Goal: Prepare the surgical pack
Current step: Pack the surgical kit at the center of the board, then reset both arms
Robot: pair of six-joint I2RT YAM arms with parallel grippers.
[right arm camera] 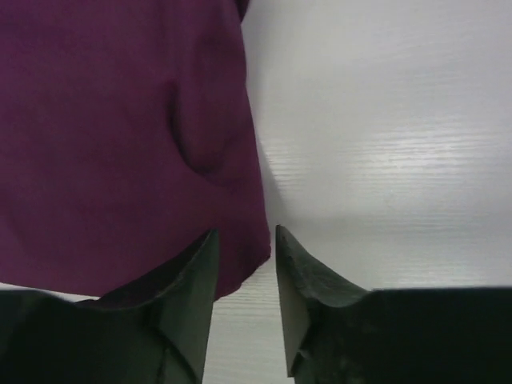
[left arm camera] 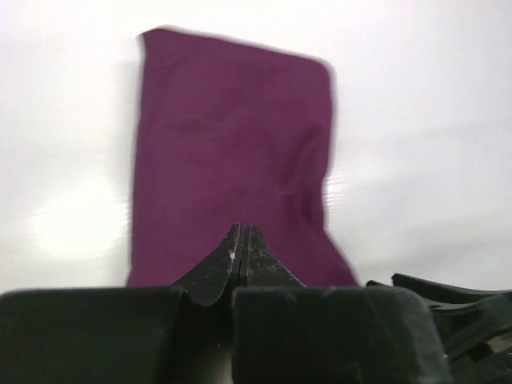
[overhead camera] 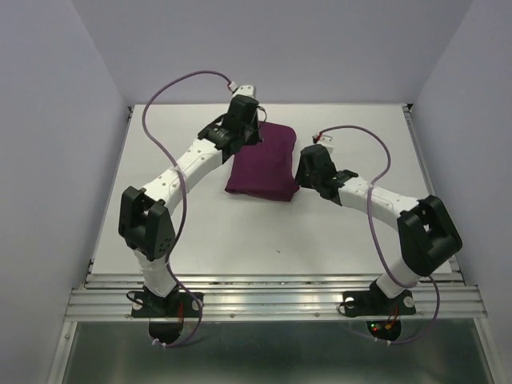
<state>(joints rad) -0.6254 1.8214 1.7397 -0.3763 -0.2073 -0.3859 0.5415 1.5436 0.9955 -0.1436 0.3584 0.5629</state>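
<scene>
The surgical pack (overhead camera: pixel 262 164) lies at the middle back of the white table as a folded deep-purple cloth bundle; only cloth shows. My left gripper (overhead camera: pixel 254 132) hovers at the bundle's far left end. In the left wrist view its jaws (left arm camera: pixel 242 230) are shut tip to tip with nothing between them, and the pack (left arm camera: pixel 232 144) lies flat beyond. My right gripper (overhead camera: pixel 302 178) is at the bundle's near right corner. In the right wrist view it (right arm camera: pixel 245 234) stands open, and the rounded corner of the pack (right arm camera: pixel 120 136) lies between and under its fingertips.
The white table (overhead camera: pixel 200 232) runs out to grey walls on the left, back and right. Purple cables loop over both arms. A metal rail (overhead camera: pixel 272 300) holds the arm bases along the near edge.
</scene>
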